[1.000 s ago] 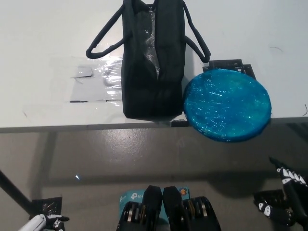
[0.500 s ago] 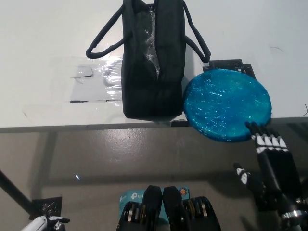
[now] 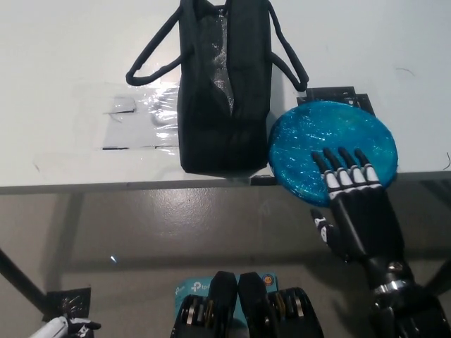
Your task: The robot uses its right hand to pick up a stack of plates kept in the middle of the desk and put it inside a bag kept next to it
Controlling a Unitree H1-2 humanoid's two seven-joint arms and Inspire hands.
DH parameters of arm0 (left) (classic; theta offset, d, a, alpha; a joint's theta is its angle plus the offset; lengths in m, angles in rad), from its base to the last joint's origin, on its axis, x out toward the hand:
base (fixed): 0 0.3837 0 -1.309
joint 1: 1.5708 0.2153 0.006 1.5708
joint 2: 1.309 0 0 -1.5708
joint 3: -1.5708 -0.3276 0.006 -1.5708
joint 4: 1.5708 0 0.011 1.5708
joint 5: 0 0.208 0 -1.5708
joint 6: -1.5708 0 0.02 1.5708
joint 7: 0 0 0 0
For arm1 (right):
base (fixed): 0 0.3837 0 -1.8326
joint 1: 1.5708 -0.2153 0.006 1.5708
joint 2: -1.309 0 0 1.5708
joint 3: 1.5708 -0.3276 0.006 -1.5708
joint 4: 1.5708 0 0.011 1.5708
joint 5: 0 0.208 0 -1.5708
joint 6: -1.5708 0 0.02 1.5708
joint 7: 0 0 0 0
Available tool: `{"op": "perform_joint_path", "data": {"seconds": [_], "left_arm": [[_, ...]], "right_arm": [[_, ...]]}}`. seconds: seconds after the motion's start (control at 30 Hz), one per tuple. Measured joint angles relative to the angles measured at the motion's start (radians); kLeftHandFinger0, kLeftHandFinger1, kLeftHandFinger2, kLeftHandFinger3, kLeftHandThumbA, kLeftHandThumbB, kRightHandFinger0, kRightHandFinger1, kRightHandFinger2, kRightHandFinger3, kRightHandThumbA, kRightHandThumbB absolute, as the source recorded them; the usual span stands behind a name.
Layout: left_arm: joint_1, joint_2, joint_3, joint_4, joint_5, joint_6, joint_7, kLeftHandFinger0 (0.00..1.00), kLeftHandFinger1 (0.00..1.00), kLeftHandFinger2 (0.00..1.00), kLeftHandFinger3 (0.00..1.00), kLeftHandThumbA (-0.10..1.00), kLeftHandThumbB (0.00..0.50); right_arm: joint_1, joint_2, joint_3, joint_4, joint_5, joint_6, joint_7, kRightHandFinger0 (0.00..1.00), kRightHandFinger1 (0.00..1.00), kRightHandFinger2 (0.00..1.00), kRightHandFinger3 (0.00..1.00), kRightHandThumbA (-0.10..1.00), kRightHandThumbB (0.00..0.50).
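A round stack of plates (image 3: 328,141) wrapped in shiny blue film lies at the white desk's (image 3: 63,49) front edge, overhanging it slightly. Just left of it stands a black bag (image 3: 224,84) with its top open, a silvery lining and two loop handles. My black right hand (image 3: 352,201) reaches up from the lower right, open, fingers spread flat over the stack's near rim. Whether they touch it I cannot tell. Only the tip of my white left hand (image 3: 70,326) shows at the bottom left corner, below the desk.
Clear plastic film (image 3: 141,116) is taped to the desk left of the bag. A black plate (image 3: 338,95) peeks out behind the blue stack. Grey floor lies below the desk's front edge, with a black floor mount (image 3: 67,301) at lower left.
My right hand has risen from the bottom right corner to the stack's near edge, its fingers now over the blue film. The bag, the stack and the left hand have stayed put.
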Motion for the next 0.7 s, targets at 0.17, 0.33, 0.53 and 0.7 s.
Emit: {"op": "perform_joint_path", "data": {"seconds": [0.17,0.33,0.53,0.7], "left_arm": [[-0.015,-0.018,0.032,-0.002,0.02,0.004,-0.034,0.74,0.75,0.85,0.96,0.22,0.0],[-0.018,-0.03,0.043,-0.003,0.041,0.008,-0.069,0.74,0.74,0.85,0.95,0.23,0.0],[-0.027,-0.032,0.051,-0.003,0.067,0.011,-0.103,0.76,0.75,0.84,0.94,0.27,0.0],[-0.026,-0.05,0.067,-0.003,0.086,0.011,-0.125,0.75,0.74,0.84,0.93,0.23,0.0]], "right_arm": [[-0.036,-0.011,0.015,0.146,-0.072,0.033,-0.012,1.0,1.0,1.0,1.0,0.51,0.5],[-0.041,-0.025,0.016,0.234,-0.094,0.055,-0.016,1.0,1.0,1.0,1.0,0.47,0.5],[-0.05,-0.019,0.011,0.277,-0.089,0.066,-0.034,1.0,1.0,1.0,1.0,0.45,0.5],[-0.059,-0.015,0.005,0.314,-0.09,0.079,-0.086,1.0,1.0,1.0,1.0,0.31,0.485]]}}
